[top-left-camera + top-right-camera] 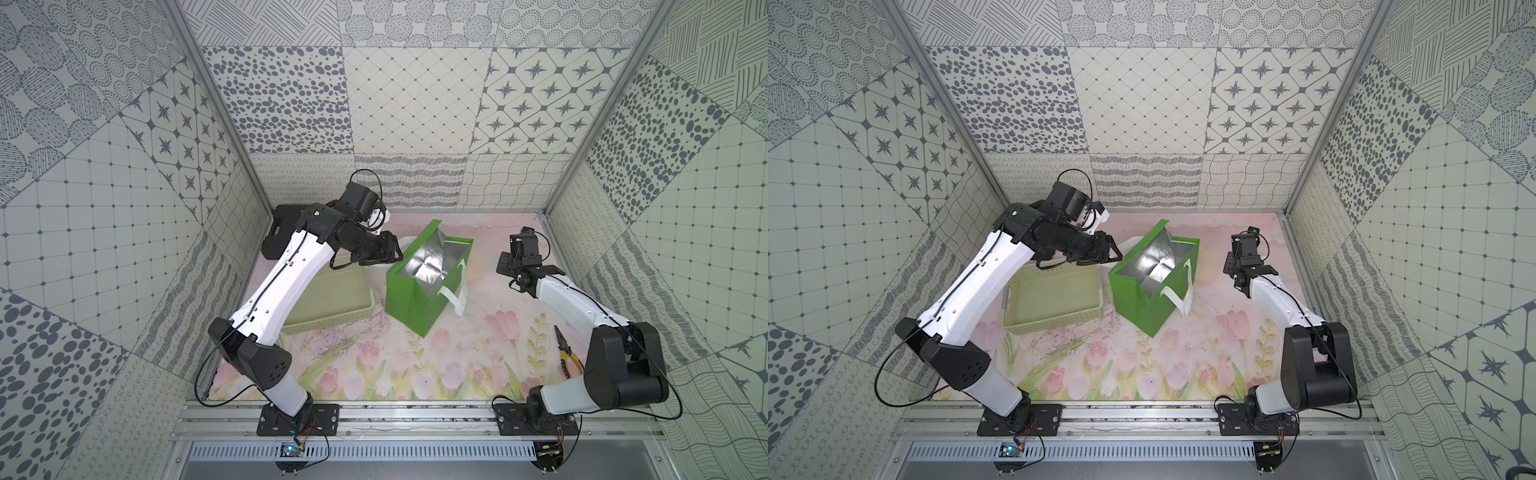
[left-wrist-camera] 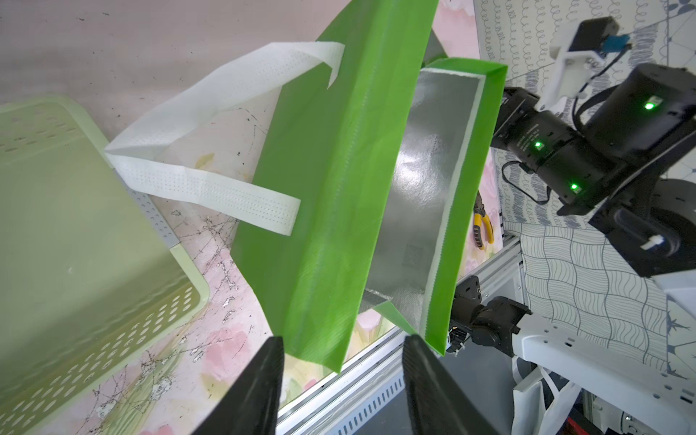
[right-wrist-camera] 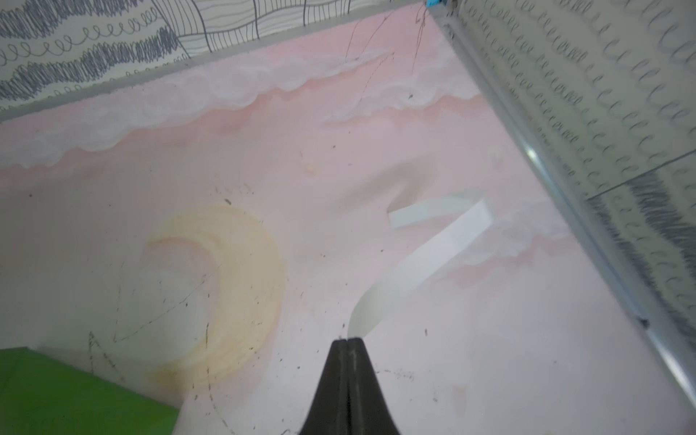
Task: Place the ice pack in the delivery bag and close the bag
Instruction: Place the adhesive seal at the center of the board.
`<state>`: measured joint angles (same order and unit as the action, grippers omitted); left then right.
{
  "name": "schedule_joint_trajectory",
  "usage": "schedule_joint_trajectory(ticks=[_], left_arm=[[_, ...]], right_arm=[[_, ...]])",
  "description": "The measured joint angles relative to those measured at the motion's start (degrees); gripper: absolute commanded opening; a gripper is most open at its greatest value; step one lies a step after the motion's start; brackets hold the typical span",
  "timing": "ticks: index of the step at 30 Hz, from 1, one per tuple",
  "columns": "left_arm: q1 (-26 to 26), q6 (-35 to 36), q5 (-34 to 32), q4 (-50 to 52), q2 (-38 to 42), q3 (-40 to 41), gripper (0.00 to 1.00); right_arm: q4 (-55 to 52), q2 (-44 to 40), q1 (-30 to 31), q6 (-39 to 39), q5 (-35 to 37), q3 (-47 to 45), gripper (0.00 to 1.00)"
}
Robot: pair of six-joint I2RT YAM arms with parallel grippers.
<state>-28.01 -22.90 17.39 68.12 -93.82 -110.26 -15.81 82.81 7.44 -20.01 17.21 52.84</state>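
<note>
1. My left gripper (image 2: 343,339) stands partly open and empty, just beside the rim of the delivery bag (image 1: 405,305), at the middle of the tabletop (image 1: 415,374).
2. The ice pack (image 1: 1156,272) is probably the pale crinkled patch on the bag's foil floor, though I am unsure. I judge it soft, light and slippery, so I would pinch an edge seam.
3. My right gripper (image 3: 348,342) has its jaws together, near the tabletop's right edge.

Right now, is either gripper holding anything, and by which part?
The right gripper apparently pinches a white strip by one end. The left gripper stands open around a corner of the delivery bag, gripping nothing.
</note>
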Motion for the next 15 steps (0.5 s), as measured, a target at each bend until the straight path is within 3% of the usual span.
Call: schedule_joint_trajectory(ticks=[4,8,9,15], left_arm=[[0.0,1.9,0.0,-3.2,3.8,5.3,0.61],[0.0,4.4,0.0,-6.8,8.9,12.7,0.69],[0.0,5.2,0.1,-8.0,10.6,15.2,0.71],[0.0,8.4,1.1,-14.3,19.8,30.1,0.75]], right_arm=[[-0.9,-4.2,0.6,-1.8,-4.2,-3.9,0.53],[-1.9,-13.0,2.4,-1.9,-8.3,-4.9,0.67],[-1.9,-15.9,3.2,-1.7,-9.5,-5.0,0.76],[-2.7,-30.0,11.0,0.7,-15.6,-7.2,0.74]])
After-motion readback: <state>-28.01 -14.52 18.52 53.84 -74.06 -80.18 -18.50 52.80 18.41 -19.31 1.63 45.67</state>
